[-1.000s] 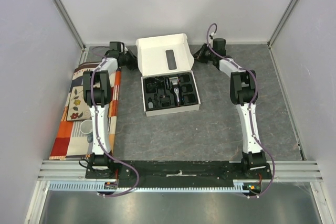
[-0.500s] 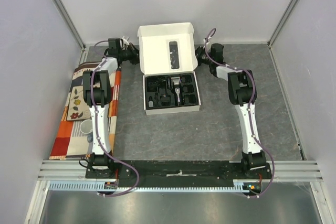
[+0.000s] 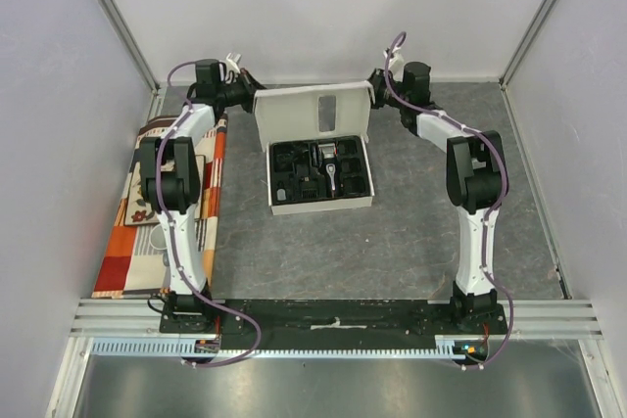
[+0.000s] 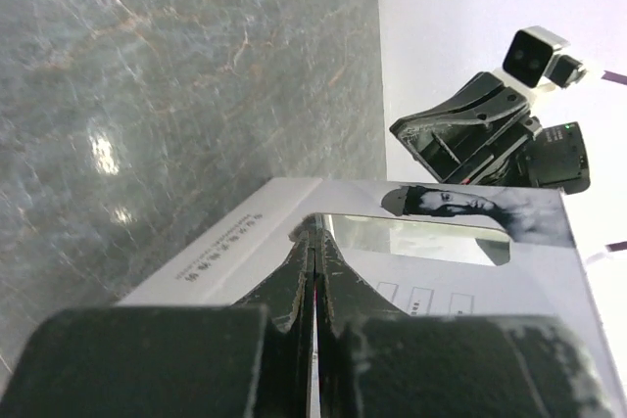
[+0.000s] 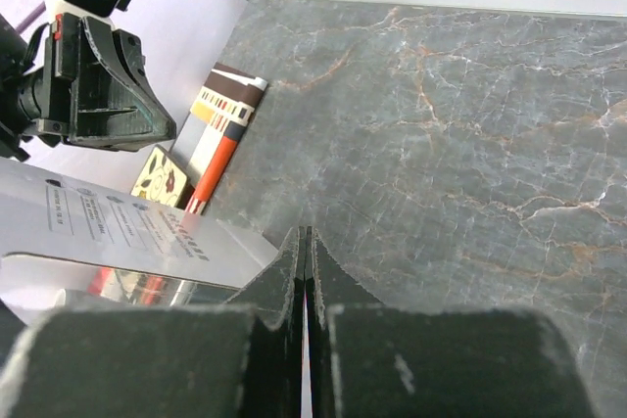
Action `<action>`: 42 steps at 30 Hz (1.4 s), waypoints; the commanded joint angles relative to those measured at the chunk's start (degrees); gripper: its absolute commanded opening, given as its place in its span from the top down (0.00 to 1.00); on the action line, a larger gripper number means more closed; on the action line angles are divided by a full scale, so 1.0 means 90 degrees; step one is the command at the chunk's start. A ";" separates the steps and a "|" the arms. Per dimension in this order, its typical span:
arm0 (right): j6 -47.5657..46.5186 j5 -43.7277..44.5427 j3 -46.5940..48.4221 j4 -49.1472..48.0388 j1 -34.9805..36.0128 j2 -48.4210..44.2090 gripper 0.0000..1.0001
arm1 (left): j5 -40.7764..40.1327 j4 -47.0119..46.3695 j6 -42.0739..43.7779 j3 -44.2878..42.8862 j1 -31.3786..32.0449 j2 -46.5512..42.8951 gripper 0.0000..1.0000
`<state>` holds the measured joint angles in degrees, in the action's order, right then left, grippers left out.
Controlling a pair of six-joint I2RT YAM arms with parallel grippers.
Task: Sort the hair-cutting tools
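Note:
The hair-cutting tools lie in the black moulded tray of the white box (image 3: 277,209). The black clipper (image 3: 331,169) with its silver head is in the middle, with small dark parts around it. The box lid (image 3: 294,119) stands nearly upright behind the tray, its window facing forward. My left gripper (image 3: 252,86) is shut against the lid's left top corner, and my right gripper (image 3: 375,84) is shut against its right top corner. In the left wrist view the closed left gripper (image 4: 314,226) presses against the white lid (image 4: 235,247). In the right wrist view the right gripper (image 5: 305,234) presses against the lid (image 5: 127,227) too.
A patterned cloth (image 3: 137,198) lies along the left side with a white cup (image 3: 160,237) on it. Grey walls and metal rails enclose the marbled grey table (image 3: 411,232). Each wrist view shows the opposite gripper beyond the lid.
The lid has swung up from lying open behind the box to standing nearly upright over the tray. Both grippers rose and moved back with its corners.

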<state>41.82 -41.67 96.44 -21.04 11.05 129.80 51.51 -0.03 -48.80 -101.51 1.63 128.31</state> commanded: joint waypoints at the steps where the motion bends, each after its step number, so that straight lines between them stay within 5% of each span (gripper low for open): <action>1: -0.0702 0.0167 -0.0500 0.0355 0.0100 -0.0574 1.00 | 0.0098 -0.0201 0.0099 0.0624 0.0073 -0.0682 0.98; 14: -0.1287 0.1299 -0.2190 0.0677 0.0198 -0.1843 1.00 | -0.0966 0.0235 0.0490 0.2324 0.0161 -0.1903 0.98; 29: -0.2020 0.2401 -0.2288 0.1976 0.0198 -0.2556 1.00 | -0.2617 0.2580 0.1261 0.2188 0.0151 -0.2391 0.98; 42: -0.2245 0.3155 -0.2347 0.2708 0.0198 -0.2693 1.00 | -0.3261 0.3401 0.1740 0.2090 0.0151 -0.2519 0.98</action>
<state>22.98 -15.59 75.44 2.07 12.64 108.55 25.02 26.57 -36.88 -80.29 2.98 107.85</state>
